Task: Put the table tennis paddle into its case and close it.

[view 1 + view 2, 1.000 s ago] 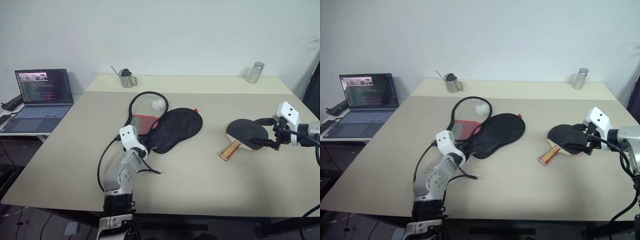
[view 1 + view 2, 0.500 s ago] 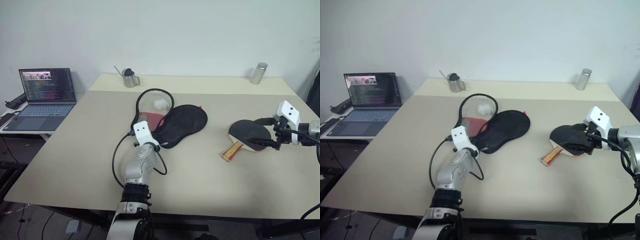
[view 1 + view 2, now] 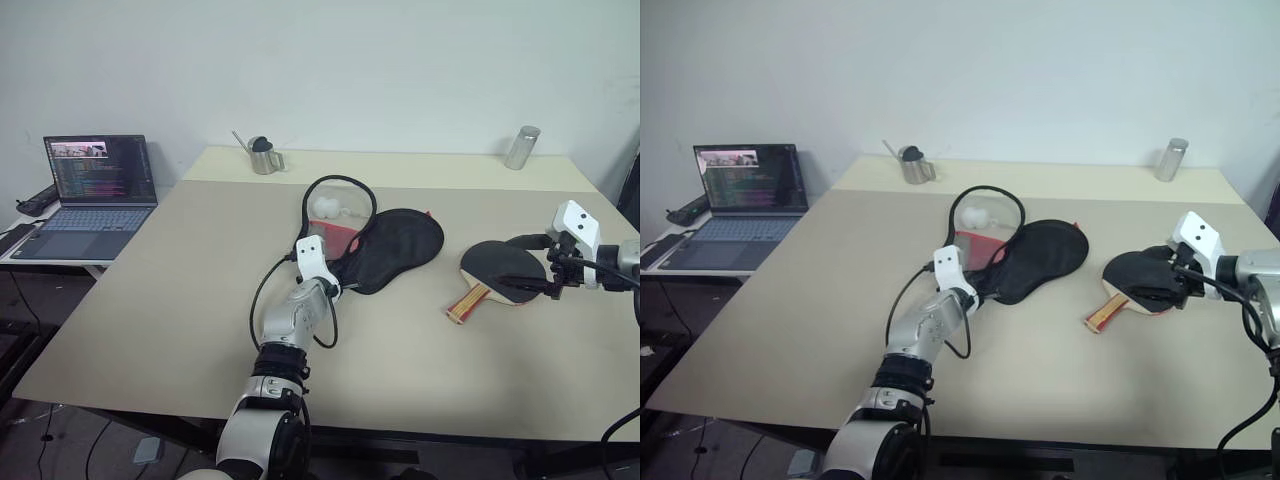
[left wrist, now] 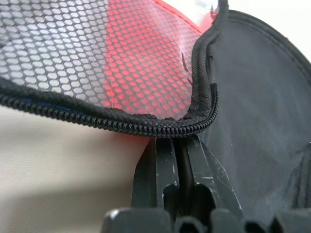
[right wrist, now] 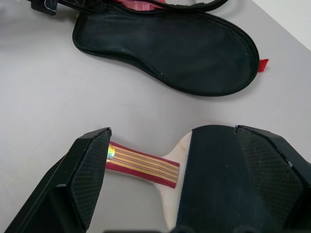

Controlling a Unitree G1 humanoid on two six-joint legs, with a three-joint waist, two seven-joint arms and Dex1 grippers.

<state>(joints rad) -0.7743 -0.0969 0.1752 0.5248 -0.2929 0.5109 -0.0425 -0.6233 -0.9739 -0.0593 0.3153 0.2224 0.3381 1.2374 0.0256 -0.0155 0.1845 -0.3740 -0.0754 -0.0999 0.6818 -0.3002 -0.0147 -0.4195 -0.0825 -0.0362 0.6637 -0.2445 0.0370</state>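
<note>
The case (image 3: 395, 245) is seen lying unzipped near the middle of the tabletop (image 3: 150, 300), its near edge pinched at the zip by the left end effector (image 4: 176, 145) (fingers pressed together). The table tennis paddle (image 3: 495, 268) is laid flat to its right, well apart. The right end effector (image 5: 170, 179) is held spread wide over the paddle, gripping nothing.

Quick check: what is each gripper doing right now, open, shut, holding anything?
Left gripper: shut on the case at its zipper edge.
Right gripper: open, over the table tennis paddle, holding nothing.
</note>
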